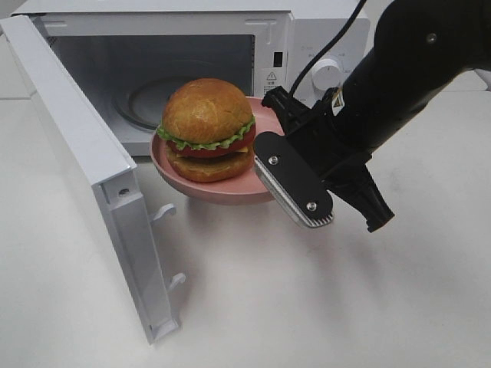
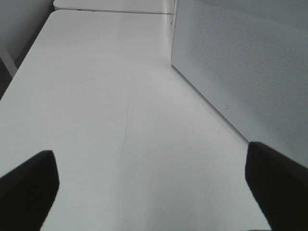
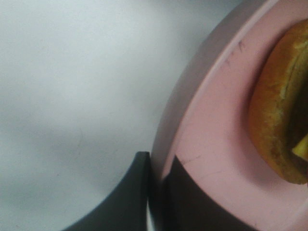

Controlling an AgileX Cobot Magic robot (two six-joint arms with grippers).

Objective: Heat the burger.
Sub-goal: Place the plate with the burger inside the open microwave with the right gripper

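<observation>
The burger (image 1: 205,126), with a golden bun, lettuce frill, tomato and cheese, sits on a pink plate (image 1: 222,190) held just in front of the open microwave (image 1: 153,46). My right gripper (image 1: 267,146) is shut on the plate's right rim. The right wrist view shows its jaws pinching the plate rim (image 3: 192,120), with the burger's bottom bun (image 3: 276,120) close by. My left gripper (image 2: 151,187) is open over bare table beside the microwave's side wall (image 2: 240,72), with nothing between its fingers. It is outside the exterior high view.
The microwave door (image 1: 84,169) swings out wide to the left of the plate. A glass turntable (image 1: 146,96) lies inside the cavity. The control knob (image 1: 326,74) and a black cable sit behind my right arm. White table (image 1: 307,307) stretches in front.
</observation>
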